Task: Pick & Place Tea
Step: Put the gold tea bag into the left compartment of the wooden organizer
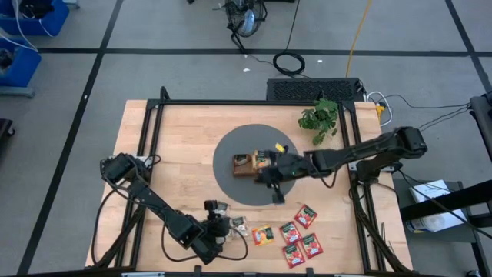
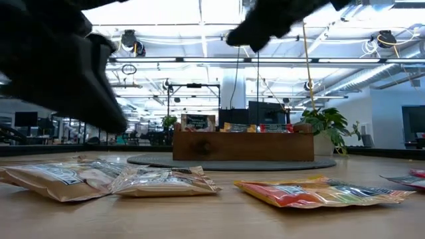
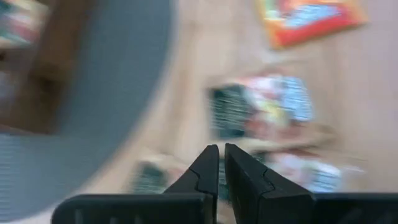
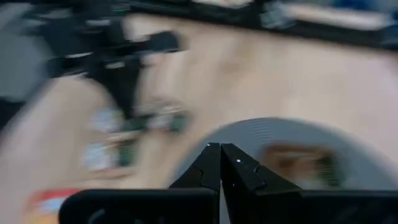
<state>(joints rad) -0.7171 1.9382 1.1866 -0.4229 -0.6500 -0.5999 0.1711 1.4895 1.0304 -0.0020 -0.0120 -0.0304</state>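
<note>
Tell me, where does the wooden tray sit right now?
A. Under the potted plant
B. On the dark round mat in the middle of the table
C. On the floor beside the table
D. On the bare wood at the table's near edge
B: in the high view the wooden tray rests on the dark round mat mid-table, with the potted plant off to one side.

Small flat square tea sachets [image 1: 300,235]: red, one orange-yellow [image 1: 263,235], others cream with dark print [image 2: 109,179]. Rectangular wooden tray [image 1: 250,165]: brown. Round mat [image 1: 231,146]: grey. Wooden tabletop [image 1: 177,138]: light tan.
</note>
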